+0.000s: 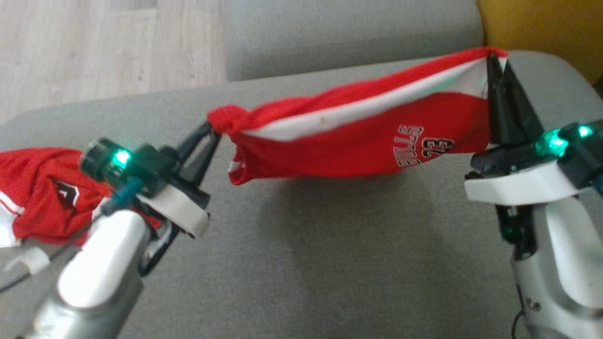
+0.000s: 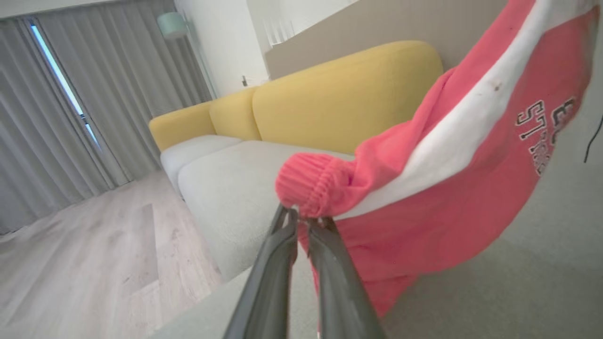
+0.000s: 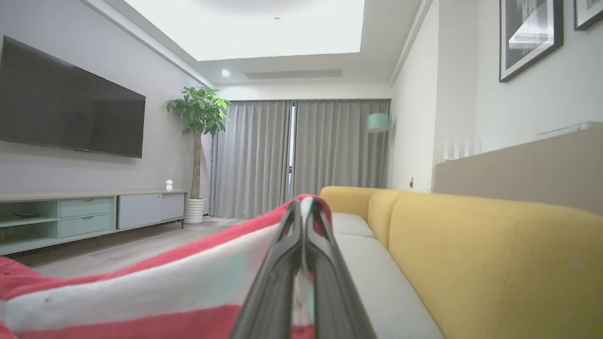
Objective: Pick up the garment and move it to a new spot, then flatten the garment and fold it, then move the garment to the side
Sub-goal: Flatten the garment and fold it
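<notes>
Strung in mid-air above a grey sofa cushion, pinched at both upper ends and sagging between: red jersey-fabric garment, white stripe along top, printed lettering upside down, ribbed edge bunched at left end.

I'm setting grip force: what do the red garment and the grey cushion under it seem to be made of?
Red garment: probably soft knit sports fabric, matte; it sags limply and has a ribbed, gathered band. Grey cushion: looks like woven upholstery, matte, with a fine even grain.
</notes>
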